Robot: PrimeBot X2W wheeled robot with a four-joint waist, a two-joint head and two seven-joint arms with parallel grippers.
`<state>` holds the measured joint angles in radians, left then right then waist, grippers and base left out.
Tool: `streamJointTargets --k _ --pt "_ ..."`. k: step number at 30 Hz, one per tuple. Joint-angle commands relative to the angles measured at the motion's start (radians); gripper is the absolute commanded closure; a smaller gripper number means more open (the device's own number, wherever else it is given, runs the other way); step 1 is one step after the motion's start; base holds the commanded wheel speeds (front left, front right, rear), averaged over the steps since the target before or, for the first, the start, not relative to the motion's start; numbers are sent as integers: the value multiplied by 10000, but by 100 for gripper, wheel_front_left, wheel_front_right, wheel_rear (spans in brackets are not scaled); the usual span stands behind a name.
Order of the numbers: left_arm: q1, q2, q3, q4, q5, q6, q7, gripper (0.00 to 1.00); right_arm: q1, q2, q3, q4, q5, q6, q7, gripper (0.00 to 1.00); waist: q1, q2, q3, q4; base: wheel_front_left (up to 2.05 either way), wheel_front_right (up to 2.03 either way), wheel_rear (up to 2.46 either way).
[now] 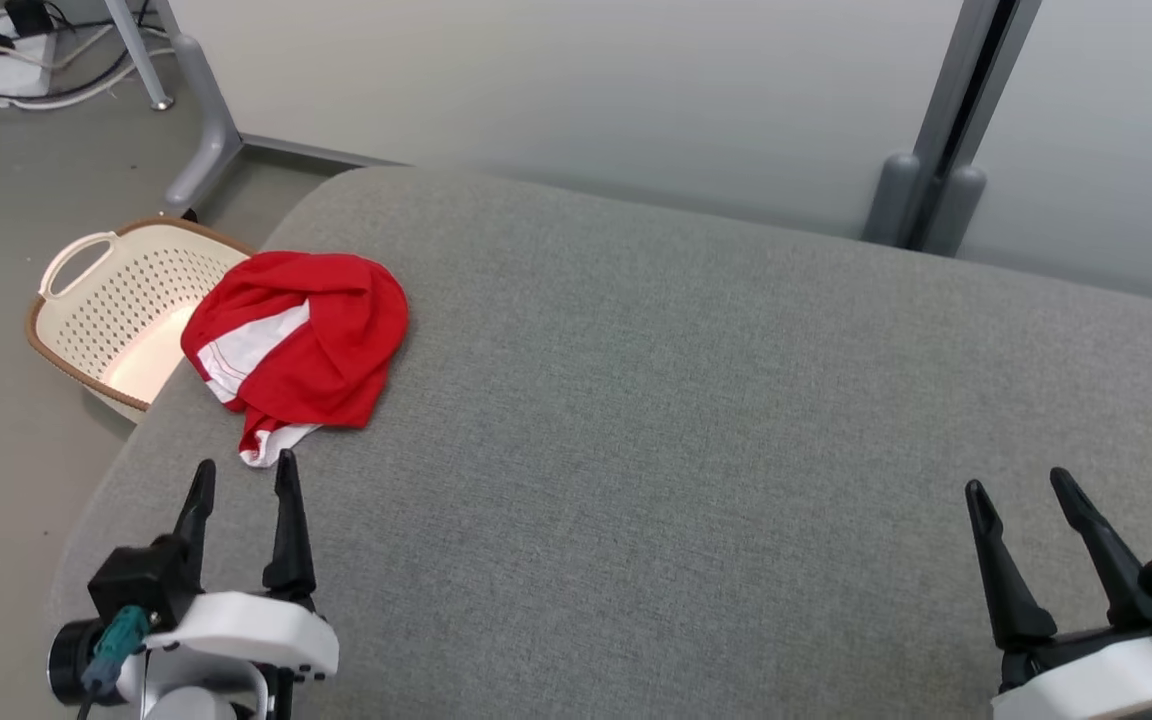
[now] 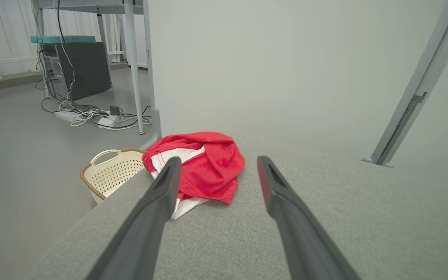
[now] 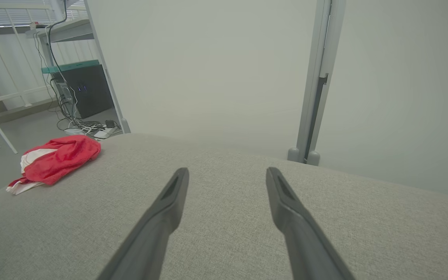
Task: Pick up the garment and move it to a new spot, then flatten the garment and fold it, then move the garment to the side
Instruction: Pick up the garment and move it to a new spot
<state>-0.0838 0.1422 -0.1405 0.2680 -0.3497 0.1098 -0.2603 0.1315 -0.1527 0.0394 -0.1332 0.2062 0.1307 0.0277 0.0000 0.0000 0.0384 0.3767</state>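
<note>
- red garment (image 1: 306, 345) lies crumpled at ten o'clock on the grey cushion (image 1: 686, 400).
- left gripper (image 1: 244, 470), wide and empty, near its six o'clock.
- right gripper (image 1: 1016, 480), wide, at four o'clock.
- basket (image 1: 116, 300) at the garment's nine o'clock.

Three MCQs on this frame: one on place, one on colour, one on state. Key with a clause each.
1. Where does the garment lie?
A) on the grey cushion, at its left corner, beside the basket
B) inside the basket
C) at the grey cushion's right end

2. What colours is the garment?
A) blue with yellow
B) red with white
C) all black

3. How is the left gripper?
A) shut on the garment
B) shut, empty
C) open, holding nothing

Key:
1 A: it rests bunched on the grey cushion, the basket next to it.
2 B: red cloth with white panels shows.
3 C: its two fingers stand apart, the garment lying ahead of them.
</note>
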Motion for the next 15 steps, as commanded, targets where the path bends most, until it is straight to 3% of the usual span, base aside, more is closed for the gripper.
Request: streamJointTargets --k 1,10,15 --pt "-483 -35 96 298 -146 -123 -36 0 -238 -177 -55 -158 -27 0 111 0 0 0 711 -227 0 0 0" --pt "-2956 140 274 2974 -413 -752 -44 0 -1090 -645 -155 -730 -16 -1 506 0 0 0 2488 -818 0 0 0" --pt "-4537 271 414 5221 -667 -1249 -49 0 -1535 -757 -232 -803 24 0 463 0 0 0 3297 -1214 0 0 0"
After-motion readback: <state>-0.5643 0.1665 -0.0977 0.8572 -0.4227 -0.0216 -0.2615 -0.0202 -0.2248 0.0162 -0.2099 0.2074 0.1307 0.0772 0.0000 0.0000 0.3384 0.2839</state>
